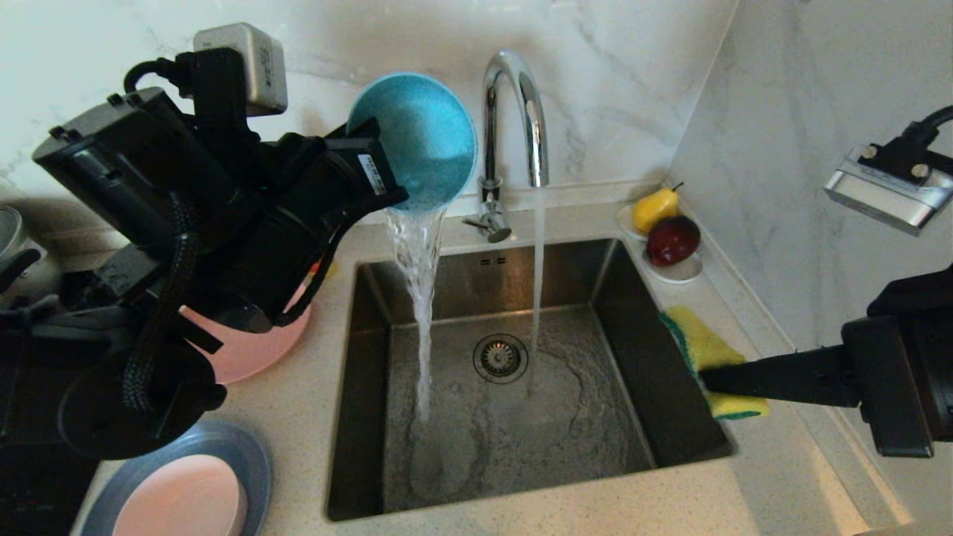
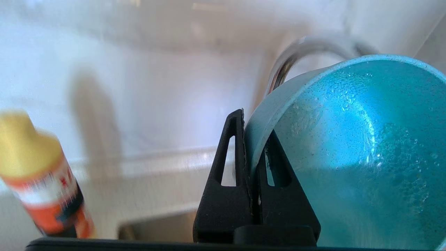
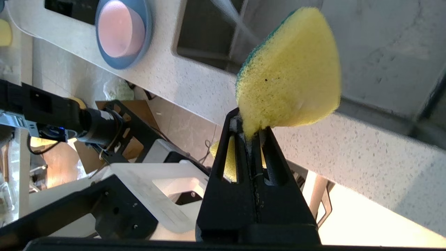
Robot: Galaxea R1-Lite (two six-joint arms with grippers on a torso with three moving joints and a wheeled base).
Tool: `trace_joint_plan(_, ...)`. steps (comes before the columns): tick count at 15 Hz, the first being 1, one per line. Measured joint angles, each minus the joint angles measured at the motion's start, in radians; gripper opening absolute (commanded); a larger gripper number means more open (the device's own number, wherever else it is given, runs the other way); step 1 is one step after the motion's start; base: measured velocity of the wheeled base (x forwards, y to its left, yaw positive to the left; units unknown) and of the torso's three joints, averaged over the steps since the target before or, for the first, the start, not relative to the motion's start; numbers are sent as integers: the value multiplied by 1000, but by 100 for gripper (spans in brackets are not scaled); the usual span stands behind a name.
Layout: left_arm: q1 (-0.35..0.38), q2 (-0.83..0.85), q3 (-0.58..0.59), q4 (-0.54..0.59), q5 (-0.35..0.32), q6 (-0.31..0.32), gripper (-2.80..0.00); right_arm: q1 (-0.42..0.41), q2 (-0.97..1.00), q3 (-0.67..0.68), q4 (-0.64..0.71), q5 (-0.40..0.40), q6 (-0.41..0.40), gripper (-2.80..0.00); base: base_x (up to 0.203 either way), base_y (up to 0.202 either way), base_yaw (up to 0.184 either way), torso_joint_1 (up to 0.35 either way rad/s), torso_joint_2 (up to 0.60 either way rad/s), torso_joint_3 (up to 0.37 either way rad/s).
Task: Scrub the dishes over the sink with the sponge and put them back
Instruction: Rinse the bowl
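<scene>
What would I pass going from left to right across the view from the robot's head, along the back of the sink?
Left gripper, pinching the rim of the tilted teal bowl that spills water → curved chrome tap, running → white saucer with a yellow pear and a dark red fruit.

My head view is evenly bright, daylight glaring off the curved tap [image 1: 514, 112] and shading the near wall of the sink [image 1: 357, 417]. From my left wrist the white wall washes out pale; an orange-and-yellow bottle [image 2: 41, 181] smears with blur, while the wet teal bowl [image 2: 355, 153] stays sharp, sheen on its droplets. From my right wrist the sponge [image 3: 289, 73] glows, floor below overexposed.
</scene>
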Motion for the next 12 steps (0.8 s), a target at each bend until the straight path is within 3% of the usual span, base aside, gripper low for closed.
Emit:
trace_joint_plan(7, 0, -105, -9, -9, -73, 74, -280, 1, 8, -7, -1, 1, -1, -280, 0, 0, 0, 0, 0, 0)
trace_joint_plan(12, -1, -125, -5, -105, -73, 99, -280, 0, 15, -5, -1, 1, -1, -280, 0, 0, 0, 0, 0, 0)
